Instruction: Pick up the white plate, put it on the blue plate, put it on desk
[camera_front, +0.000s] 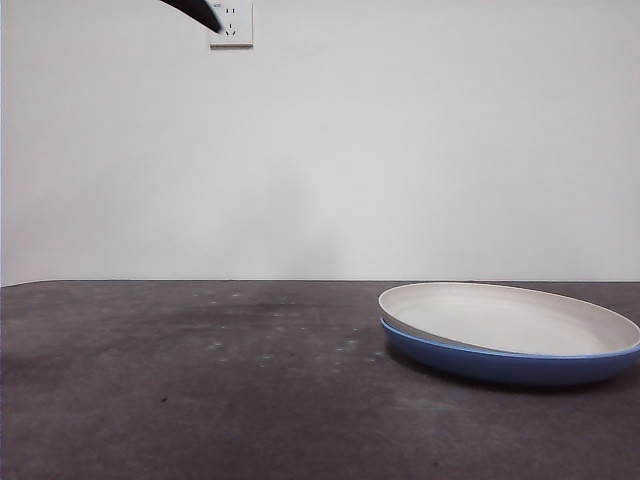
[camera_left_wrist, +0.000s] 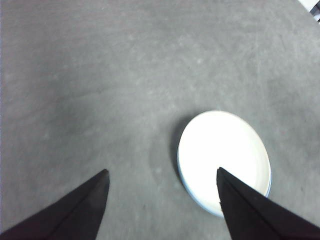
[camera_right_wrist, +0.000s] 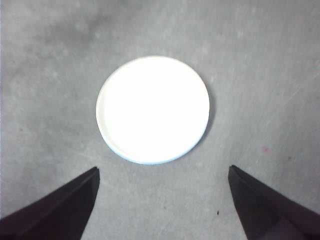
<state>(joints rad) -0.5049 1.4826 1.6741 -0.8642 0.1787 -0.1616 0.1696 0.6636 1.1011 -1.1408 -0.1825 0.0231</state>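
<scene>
The white plate (camera_front: 510, 315) rests inside the blue plate (camera_front: 500, 362) at the right of the desk (camera_front: 200, 400), slightly tilted in it. From high above, the right wrist view shows the white plate (camera_right_wrist: 152, 109) with only a thin blue rim (camera_right_wrist: 125, 156) showing; my right gripper (camera_right_wrist: 162, 172) is open and holds nothing. In the left wrist view the white plate (camera_left_wrist: 222, 160) lies off to one side, and a sliver of the blue plate (camera_left_wrist: 186, 186) shows; my left gripper (camera_left_wrist: 162, 175) is open, high and holds nothing. A black tip (camera_front: 195, 12) of one arm shows at the top.
A white wall socket (camera_front: 231, 25) is on the wall behind the desk. A pale edge (camera_left_wrist: 312, 7) shows at a corner of the left wrist view.
</scene>
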